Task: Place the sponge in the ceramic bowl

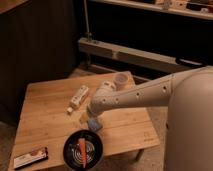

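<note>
- The gripper (93, 115) hung at the end of the pale arm (135, 97), which reached in from the right across the wooden table (45, 115). It pointed down at the tabletop. Whether it was spread wide, narrowed or already holding something could not be told, because the wrist covered it.
- The sponge (94, 125), a small blue block, lay on the table straight below the gripper, well clear of it. Only part of the sponge showed, so its long axis could not be read.
- The bowl (67, 150), black with pale rings, stood just beside the sponge, toward the near edge of the table and slightly to the picture's left. The sponge was outside it, close to its rim.
- An orange strip (82, 149) lay in the middle of the bowl.
- Judged from this, the coming move turned on that short line: sponge under the gripper, bowl next to it on the near side.
- Farther off were a white tube (79, 96), a pale cup (120, 80) and a flat packet (31, 157).
</note>
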Controlling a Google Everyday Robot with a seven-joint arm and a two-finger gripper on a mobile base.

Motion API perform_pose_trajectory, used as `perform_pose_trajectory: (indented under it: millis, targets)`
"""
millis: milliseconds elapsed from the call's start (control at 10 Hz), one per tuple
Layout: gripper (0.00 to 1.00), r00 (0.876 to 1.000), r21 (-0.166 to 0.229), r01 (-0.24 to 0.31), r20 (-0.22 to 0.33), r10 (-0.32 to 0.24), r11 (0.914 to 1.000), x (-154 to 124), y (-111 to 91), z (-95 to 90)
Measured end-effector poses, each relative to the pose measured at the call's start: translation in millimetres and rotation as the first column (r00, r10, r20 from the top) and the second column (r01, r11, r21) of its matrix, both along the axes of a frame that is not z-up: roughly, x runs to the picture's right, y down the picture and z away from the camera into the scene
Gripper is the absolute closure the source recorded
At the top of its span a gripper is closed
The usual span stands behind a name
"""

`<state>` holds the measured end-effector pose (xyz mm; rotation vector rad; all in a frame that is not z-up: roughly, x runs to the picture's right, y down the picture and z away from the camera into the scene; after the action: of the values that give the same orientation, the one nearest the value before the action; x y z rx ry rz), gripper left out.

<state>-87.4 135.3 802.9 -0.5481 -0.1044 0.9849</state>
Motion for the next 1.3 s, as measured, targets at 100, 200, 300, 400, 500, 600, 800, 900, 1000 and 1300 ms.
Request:
perform_pose_trajectory:
  millis: [100, 200, 300, 400, 500, 600, 800, 900, 1000, 1300]
  targets:
    - [0.20, 1.000, 0.006, 0.002, 0.003, -0.002, 1.0000, -5, 1, 3.1]
    - [0.20, 1.000, 0.006, 0.007, 0.001, -0.007, 1.0000, -9, 3, 4.6]
    - [0.20, 1.000, 0.002, 0.009, -0.007, -0.009, 1.0000, -9, 6, 8.5]
    - [0.20, 1.000, -0.010, 0.011, -0.017, -0.011, 0.9999, -8, 12, 16.5]
    - [0.20, 1.000, -0.016, 0.011, -0.023, -0.012, 0.9998, -7, 14, 20.5]
    - [0.20, 0.999, -0.024, 0.014, -0.029, -0.015, 0.9996, -6, 16, 25.7]
    - [0.20, 0.999, -0.046, 0.023, -0.031, -0.025, 0.9987, -8, 22, 34.2]
    - [0.20, 0.999, -0.055, 0.028, -0.034, -0.030, 0.9981, -8, 23, 37.8]
    - [0.20, 0.999, -0.063, 0.033, -0.037, -0.036, 0.9975, -9, 25, 40.9]
    - [0.20, 0.998, -0.091, 0.044, -0.047, -0.048, 0.9949, -13, 35, 51.6]
